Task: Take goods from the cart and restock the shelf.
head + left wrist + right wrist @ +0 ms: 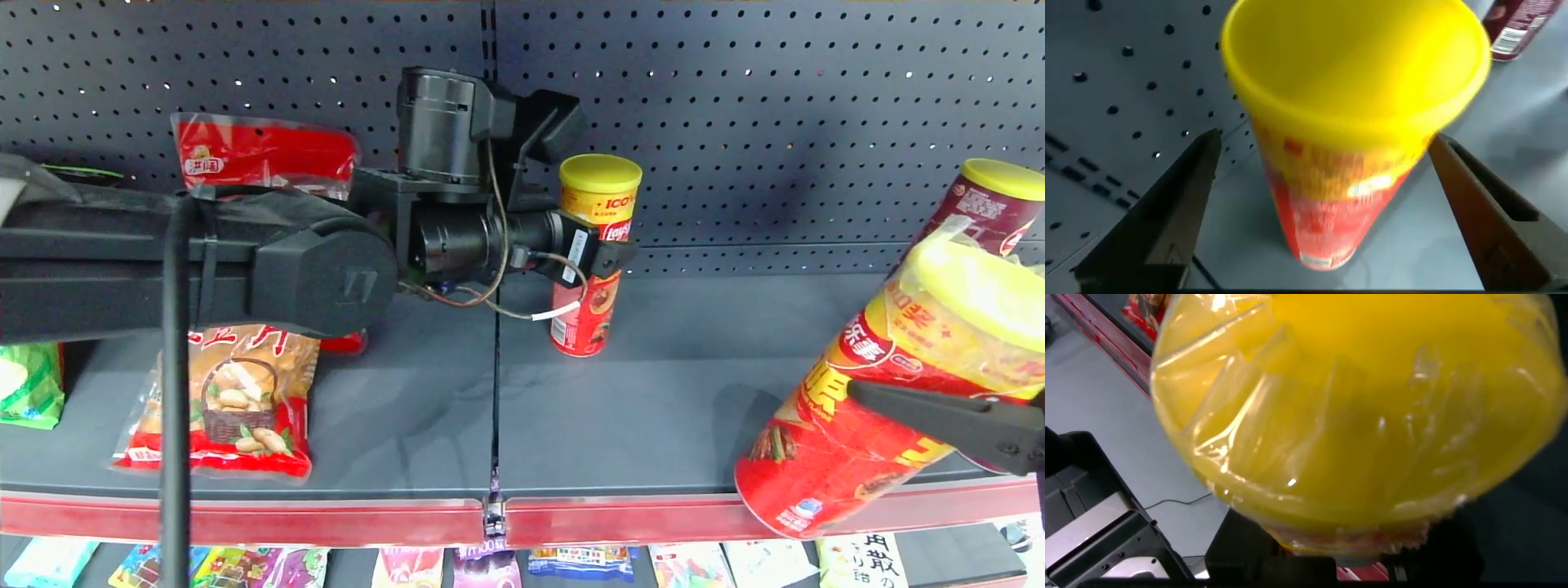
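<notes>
Seeing my left gripper (1324,139) open, straddling the upright yellow-lidded red tube (1355,65) without touching; my right gripper (914,396) clamps a tilted plastic-wrapped red tube pack (816,457).

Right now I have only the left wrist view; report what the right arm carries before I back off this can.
Observer: The right gripper holds a plastic-wrapped can bundle, tilted, above the front edge of the shelf, at its right.
Operator: Report what's under my left arm.
Observer: An orange snack bag lies flat on the shelf there, a red bag upright behind it.
Operator: Place my can along the shelf.
Observer: The small can stands upright near the pegboard, just right of the middle seam.
</notes>
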